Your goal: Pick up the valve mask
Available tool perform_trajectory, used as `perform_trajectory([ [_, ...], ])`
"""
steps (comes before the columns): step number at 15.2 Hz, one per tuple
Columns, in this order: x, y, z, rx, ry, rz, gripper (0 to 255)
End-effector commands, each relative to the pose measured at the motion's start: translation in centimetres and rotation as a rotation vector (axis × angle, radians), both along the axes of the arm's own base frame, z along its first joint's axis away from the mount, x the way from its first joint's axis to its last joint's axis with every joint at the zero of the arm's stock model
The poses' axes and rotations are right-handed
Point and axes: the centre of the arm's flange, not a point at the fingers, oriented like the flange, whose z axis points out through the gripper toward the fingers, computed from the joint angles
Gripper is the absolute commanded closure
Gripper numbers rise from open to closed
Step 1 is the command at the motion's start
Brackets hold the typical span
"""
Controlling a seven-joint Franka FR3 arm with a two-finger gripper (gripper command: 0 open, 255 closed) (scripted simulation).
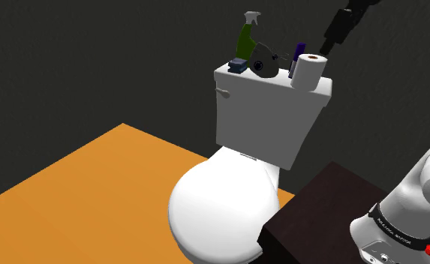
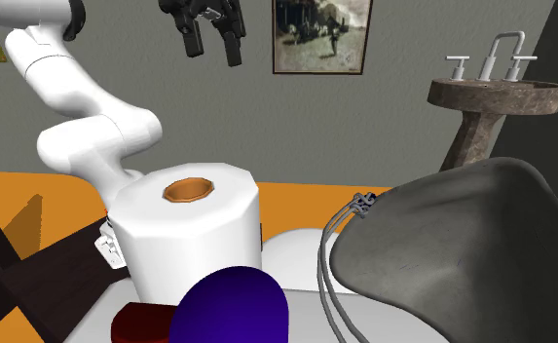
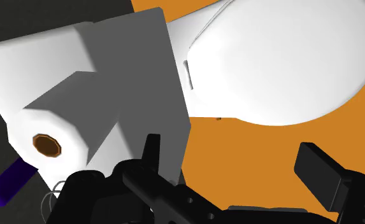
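The mask sits on the toilet tank's lid, well apart from the jaws. In the shoulder view it lies between a green spray bottle and a purple tube, with a small blue thing touching or just beside it on that view's left. A white paper roll stands past the tube, at the lid's end.

From there the mask is a dark grey dome with a round valve on its face. Up close in the second exterior view the shell is smooth, rounded and mottled grey. Thin grey cords run down from a small knot at its edge (they hang in loose loops).

The jaws are open and hold nothing. In the wrist view the two black fingers stand apart, with orange floor between them and the roll to their left. In the second exterior view the jaws hang high above the roll, against a grey wall, near a framed picture. A stone sink stands toward that view's right.
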Motion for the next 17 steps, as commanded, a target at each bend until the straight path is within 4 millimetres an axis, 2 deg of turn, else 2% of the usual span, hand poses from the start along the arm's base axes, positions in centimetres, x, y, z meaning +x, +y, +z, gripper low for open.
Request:
perform_trajectory([
  [1,0.0,0.0,0.0,0.000,0.000,0.000,0],
  [9,9.3,-7.4,-1.5,0.041,0.079,0.184,0],
  [17,19.5,-12.9,-4.1,0.082,0.157,0.367,0],
])
